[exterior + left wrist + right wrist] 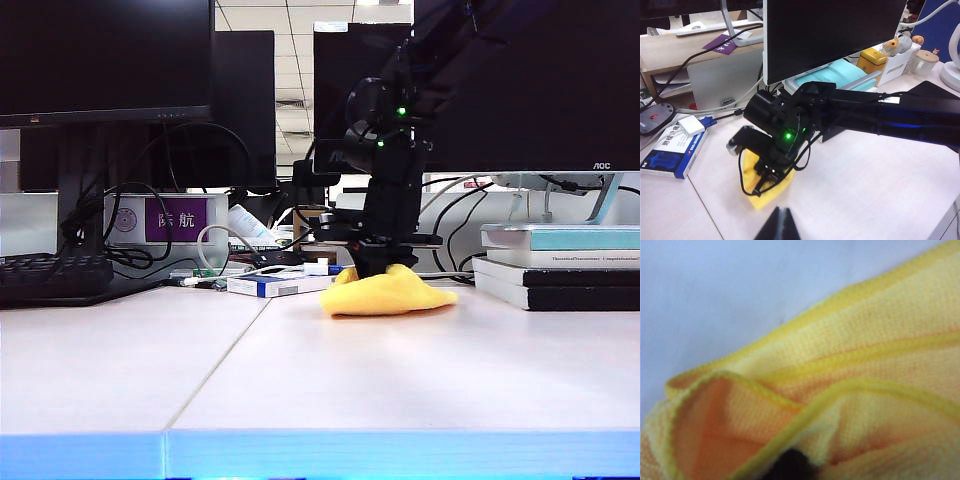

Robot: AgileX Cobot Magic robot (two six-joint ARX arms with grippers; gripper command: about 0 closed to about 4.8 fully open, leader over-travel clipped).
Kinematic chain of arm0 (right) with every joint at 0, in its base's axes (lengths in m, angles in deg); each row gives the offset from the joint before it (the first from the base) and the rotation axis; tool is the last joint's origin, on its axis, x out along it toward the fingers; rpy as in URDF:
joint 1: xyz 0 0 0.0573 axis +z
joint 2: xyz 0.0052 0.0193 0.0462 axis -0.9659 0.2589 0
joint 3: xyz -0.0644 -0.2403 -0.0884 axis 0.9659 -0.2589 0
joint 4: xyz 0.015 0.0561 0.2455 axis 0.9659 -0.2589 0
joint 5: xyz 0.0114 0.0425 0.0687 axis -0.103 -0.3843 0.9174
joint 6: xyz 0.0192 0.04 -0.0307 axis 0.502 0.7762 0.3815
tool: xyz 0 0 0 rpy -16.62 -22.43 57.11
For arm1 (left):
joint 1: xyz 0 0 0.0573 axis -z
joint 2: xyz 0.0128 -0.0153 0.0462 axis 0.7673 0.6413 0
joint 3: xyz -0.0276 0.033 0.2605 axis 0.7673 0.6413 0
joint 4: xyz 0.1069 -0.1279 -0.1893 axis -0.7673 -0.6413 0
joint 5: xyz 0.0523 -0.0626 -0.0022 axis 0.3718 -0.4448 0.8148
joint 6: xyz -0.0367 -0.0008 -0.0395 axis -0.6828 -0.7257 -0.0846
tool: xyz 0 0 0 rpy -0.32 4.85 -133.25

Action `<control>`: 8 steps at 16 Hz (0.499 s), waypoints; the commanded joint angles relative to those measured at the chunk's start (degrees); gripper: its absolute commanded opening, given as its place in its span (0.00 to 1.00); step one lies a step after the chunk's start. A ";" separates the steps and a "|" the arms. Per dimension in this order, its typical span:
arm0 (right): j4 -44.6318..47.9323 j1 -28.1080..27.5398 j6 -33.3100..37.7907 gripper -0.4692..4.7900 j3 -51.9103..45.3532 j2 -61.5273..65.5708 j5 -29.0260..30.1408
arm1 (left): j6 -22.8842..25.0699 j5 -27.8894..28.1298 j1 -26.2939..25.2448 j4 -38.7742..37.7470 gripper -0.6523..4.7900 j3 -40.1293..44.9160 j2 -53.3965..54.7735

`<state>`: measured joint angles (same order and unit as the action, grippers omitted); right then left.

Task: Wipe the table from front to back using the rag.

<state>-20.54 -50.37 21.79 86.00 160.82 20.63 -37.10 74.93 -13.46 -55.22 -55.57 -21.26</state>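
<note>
Here we see the rag (390, 291) bunched on the table (330, 380), near its back edge, just left of the stacked books (560, 268). Our right gripper (383, 268) pinches the rag from above. Our left gripper (780, 225), pressed together, hovers apart.

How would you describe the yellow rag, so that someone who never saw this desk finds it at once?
Start at the pale table and follow it back toward the monitors. There the right end effector presses down, shut on the rag, a crumpled cloth beside the stack of books. It is the only bright yellow, soft thing on the desk.
</note>
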 commanded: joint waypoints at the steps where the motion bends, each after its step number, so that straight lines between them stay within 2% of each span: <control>1: -9.05 0.35 -0.17 0.08 -1.27 0.87 0.55 | -0.07 -0.22 0.09 0.61 0.11 -0.42 -0.11; 8: -14.86 0.90 -0.13 0.08 -1.33 0.39 0.50 | -0.07 -0.22 0.09 0.50 0.11 -0.42 -0.20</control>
<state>-29.68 -49.98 21.79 85.73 159.86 21.25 -37.17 74.93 -13.46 -55.24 -55.57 -21.26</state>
